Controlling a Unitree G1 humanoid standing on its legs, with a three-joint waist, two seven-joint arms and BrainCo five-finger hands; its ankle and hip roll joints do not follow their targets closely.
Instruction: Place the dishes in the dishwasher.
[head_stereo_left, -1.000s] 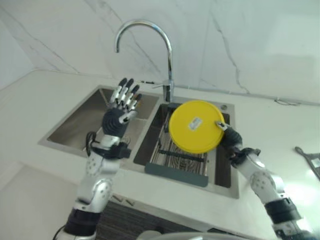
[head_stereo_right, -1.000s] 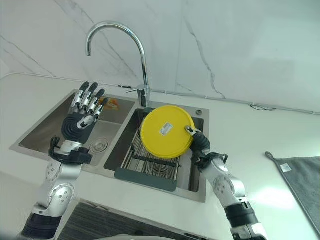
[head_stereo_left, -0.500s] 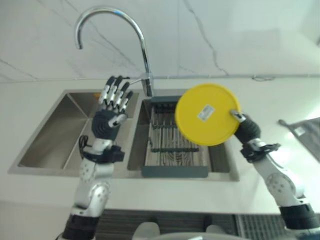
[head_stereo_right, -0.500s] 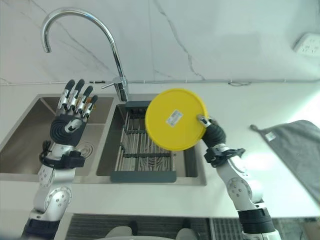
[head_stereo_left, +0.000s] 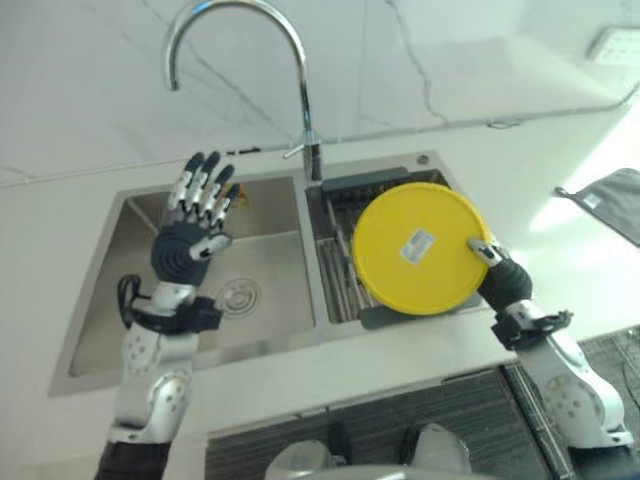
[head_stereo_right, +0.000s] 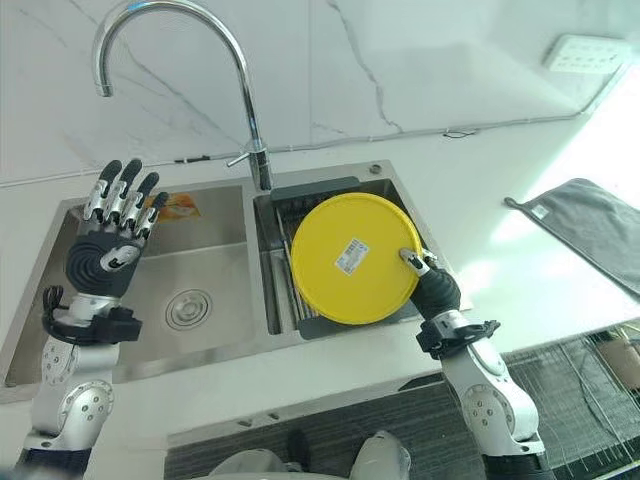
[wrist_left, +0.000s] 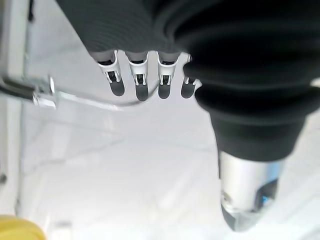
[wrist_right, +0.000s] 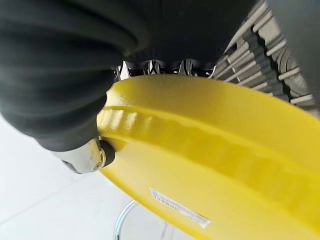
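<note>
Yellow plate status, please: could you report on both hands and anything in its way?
Right hand pinching yellow plate by its rim, above the drying rack in the sink. Left hand open, raised over the other basin. Nothing blocking the plate.

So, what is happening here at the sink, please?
The robot's right hand grips a yellow plate by its rim and holds it up, underside to the camera, over the drying rack in the sink's right basin. Its left hand is raised over the left basin with fingers straight, holding nothing. A curved faucet stands behind the sink, and a grey towel lies on the counter to the right. The plate has not been set down anywhere yet.
</note>
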